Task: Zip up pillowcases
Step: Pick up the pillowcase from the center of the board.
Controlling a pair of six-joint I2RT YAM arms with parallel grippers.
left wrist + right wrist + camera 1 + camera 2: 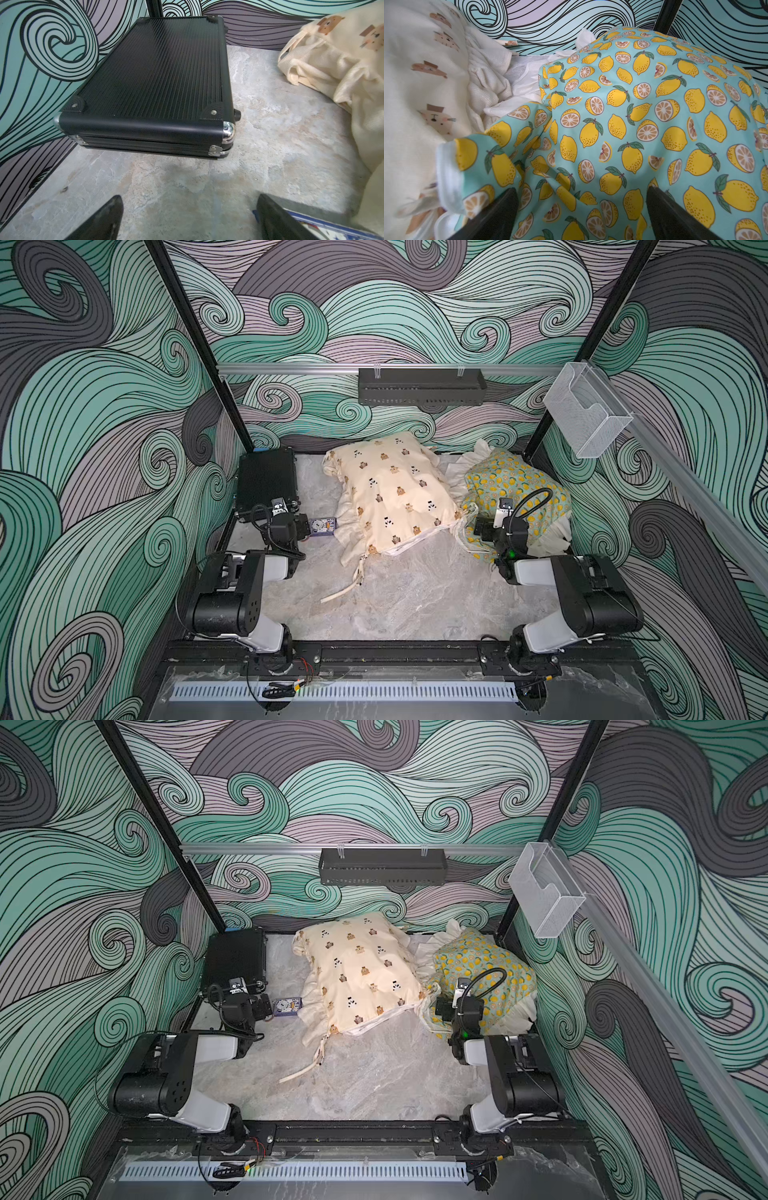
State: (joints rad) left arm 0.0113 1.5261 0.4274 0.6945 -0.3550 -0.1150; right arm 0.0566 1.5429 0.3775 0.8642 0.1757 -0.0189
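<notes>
Marble tabletop point(395, 597): black ribbed case point(268, 477) near bear pillowcase point(390, 497).

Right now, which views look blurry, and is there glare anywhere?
Right wrist view: the bear pillowcase is blurred, the lemon pillowcase sharper mid-frame. Left wrist view: sharp, with sheen on the black ribbed case and a bright glint on its chrome corner. Both top views: evenly lit, no harsh shadows.

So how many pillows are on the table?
2. The bear pillow lies in the middle, toward the back; the lemon pillow sits in the back right corner, touching it. None looks hidden.
</notes>
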